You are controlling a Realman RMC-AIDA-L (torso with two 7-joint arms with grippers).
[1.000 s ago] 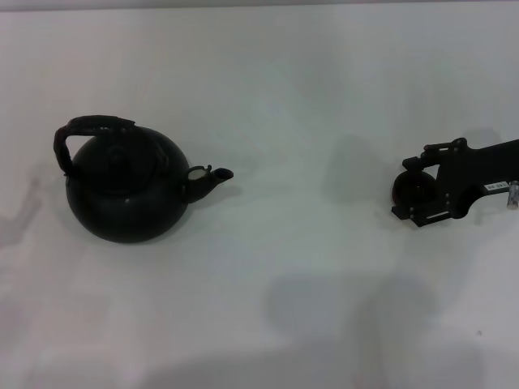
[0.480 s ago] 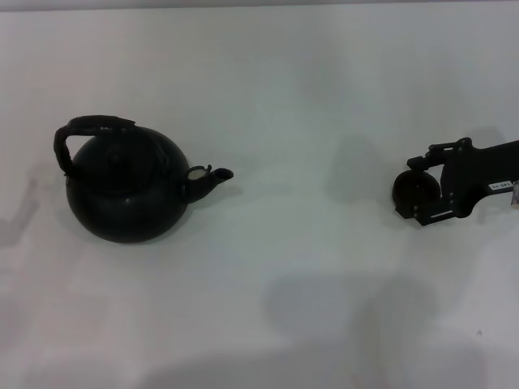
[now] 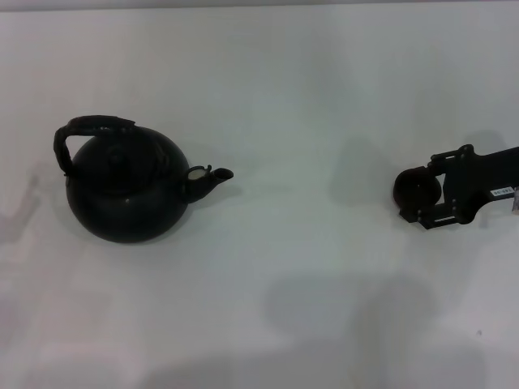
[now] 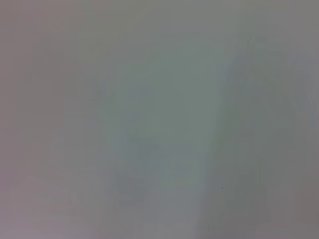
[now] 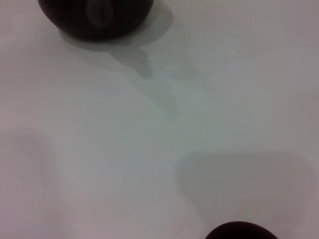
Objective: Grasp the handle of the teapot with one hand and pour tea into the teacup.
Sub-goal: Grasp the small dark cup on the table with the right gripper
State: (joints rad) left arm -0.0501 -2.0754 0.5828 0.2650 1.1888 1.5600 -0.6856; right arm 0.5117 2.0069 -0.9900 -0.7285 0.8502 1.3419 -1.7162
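The matte black teapot (image 3: 126,190) stands at the table's left, its stubby spout (image 3: 209,178) pointing right and its rough arched handle (image 3: 85,130) upright over the knobbed lid. It also shows in the right wrist view as the teapot (image 5: 94,15). The small dark teacup (image 3: 412,188) stands on the table at the right and appears as the teacup (image 5: 239,232) in the right wrist view. My right gripper (image 3: 423,190) reaches in from the right edge, open, its fingers on either side of the teacup and wider than it. My left gripper is out of view.
The white table (image 3: 308,97) stretches between teapot and teacup, with soft shadows near its front. The left wrist view shows only blank table surface (image 4: 159,119).
My right gripper has slid a little to the right, so more of the teacup pokes out past its fingertips. The teacup and teapot have stayed put.
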